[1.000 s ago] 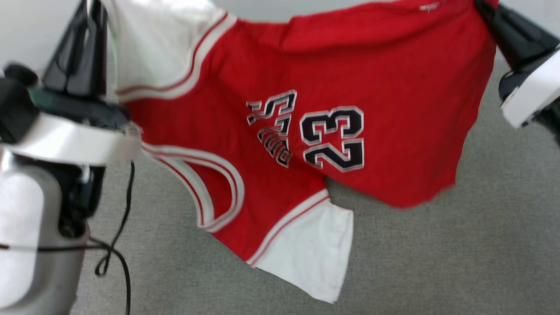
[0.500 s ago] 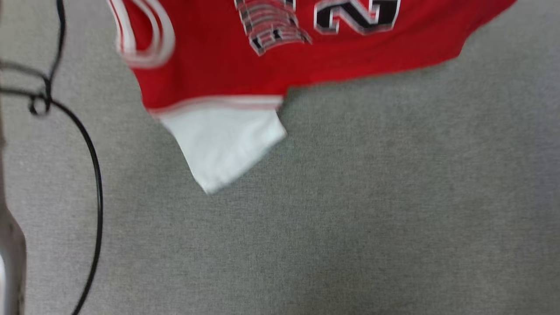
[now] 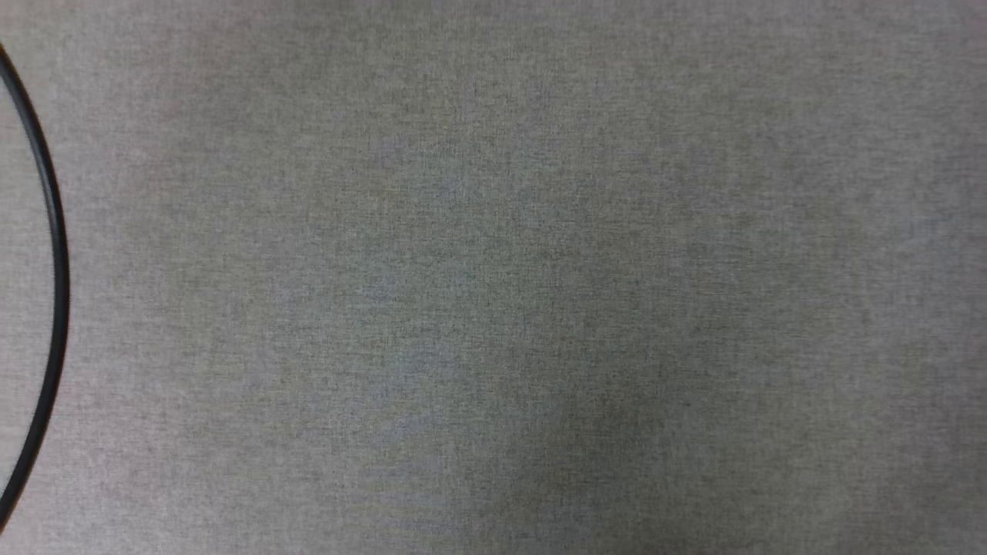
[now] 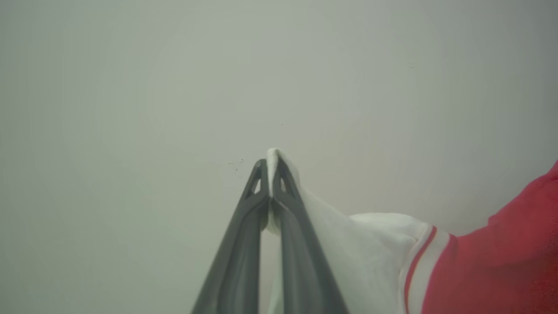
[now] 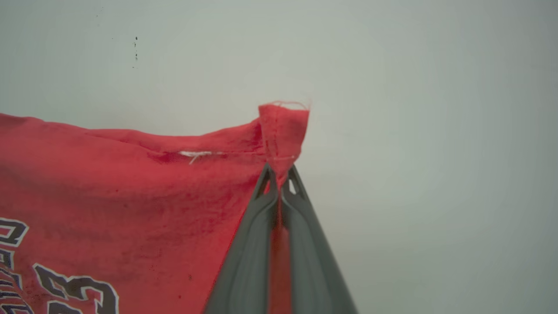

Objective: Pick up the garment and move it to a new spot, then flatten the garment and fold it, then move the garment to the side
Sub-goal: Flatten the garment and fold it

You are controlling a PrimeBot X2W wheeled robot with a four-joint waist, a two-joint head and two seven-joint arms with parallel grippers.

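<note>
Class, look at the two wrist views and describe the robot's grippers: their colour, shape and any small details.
The left gripper and right gripper look alike. Each has two long, slim, dark grey jaws that taper to a narrow tip, with a small triangular cut-out just below each tip. Their surfaces are plain, smooth and unmarked.

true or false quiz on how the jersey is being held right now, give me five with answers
1. The left gripper is clamped on a white part of the garment. True.
2. The right gripper is open and holds nothing. False: it is shut on a red corner of the garment.
3. A black cable curves over the grey surface at the head view's left edge. True.
4. The garment lies folded on the grey surface. False: both grippers hold it by its edges against a pale background.
5. Black, white-outlined lettering shows in the right wrist view. True.
</note>
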